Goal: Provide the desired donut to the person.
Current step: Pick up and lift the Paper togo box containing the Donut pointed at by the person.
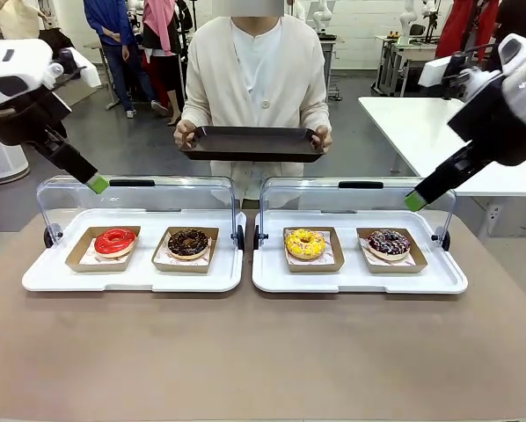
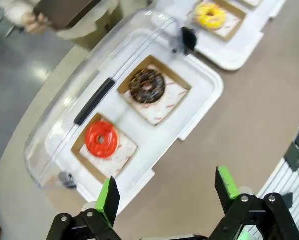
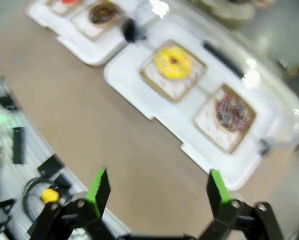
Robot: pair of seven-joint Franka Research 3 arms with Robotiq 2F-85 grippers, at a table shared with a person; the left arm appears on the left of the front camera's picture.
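Four donuts lie in brown paper trays: a red donut [image 1: 115,241] [image 2: 101,139], a chocolate donut [image 1: 188,243] [image 2: 147,86], a yellow donut [image 1: 305,243] [image 3: 173,62] and a dark sprinkled donut [image 1: 389,243] [image 3: 231,112]. The person [image 1: 256,70] stands at the far side, both hands holding a dark tray [image 1: 252,143]. My left gripper [image 1: 94,182] [image 2: 167,187] hangs open above the left lid's back corner, holding nothing. High over the right lid's far corner, my right gripper [image 1: 415,200] [image 3: 158,182] is open too.
The donuts rest on two white trays, left [image 1: 131,277] and right [image 1: 360,280], each with a clear lid [image 1: 135,198] [image 1: 351,200] tipped up behind it. Bare brown tabletop [image 1: 263,352] spreads in front. A white table [image 1: 421,123] stands at the back right.
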